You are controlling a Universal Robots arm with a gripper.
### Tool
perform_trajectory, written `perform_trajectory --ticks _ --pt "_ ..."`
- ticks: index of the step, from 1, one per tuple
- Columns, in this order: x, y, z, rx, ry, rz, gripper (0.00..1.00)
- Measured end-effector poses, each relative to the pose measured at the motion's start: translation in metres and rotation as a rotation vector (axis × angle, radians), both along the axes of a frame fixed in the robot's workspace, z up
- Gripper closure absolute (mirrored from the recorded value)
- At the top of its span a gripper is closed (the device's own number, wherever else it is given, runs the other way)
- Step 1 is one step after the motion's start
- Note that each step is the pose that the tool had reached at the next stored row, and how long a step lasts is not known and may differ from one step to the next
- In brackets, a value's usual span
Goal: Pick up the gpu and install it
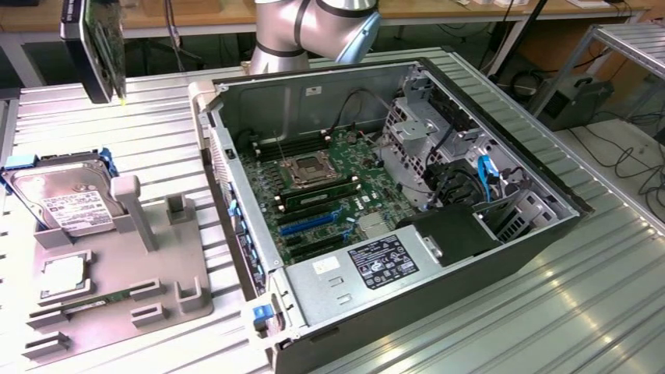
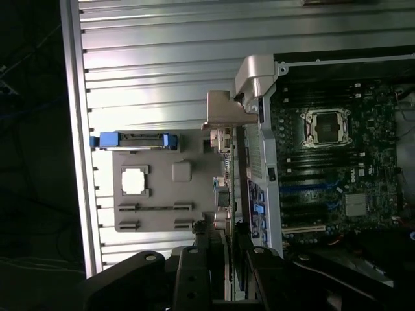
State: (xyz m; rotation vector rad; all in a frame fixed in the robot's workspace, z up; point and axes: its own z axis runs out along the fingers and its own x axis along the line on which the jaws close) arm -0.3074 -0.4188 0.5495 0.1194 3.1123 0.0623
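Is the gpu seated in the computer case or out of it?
Out. The gpu hangs upright, clamped in the gripper, above the table to the exterior view's left of the open case.

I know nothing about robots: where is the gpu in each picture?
Exterior view: the gpu hangs aloft at the exterior view's upper left.
Wrist view: the gpu is edge-on, clamped in the gripper, beside the computer case.
Shared landmark: the processor socket.

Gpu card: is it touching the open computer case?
Apart. In the exterior view the gpu hangs at that view's left, and bare table shows between it and the computer case.
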Motion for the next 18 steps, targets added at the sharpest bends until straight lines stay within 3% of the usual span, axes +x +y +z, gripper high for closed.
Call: perform_trajectory --ticks 18 --pt "0.000 0.0004 0.0175 0.0000 0.0001 0.000 0.73"
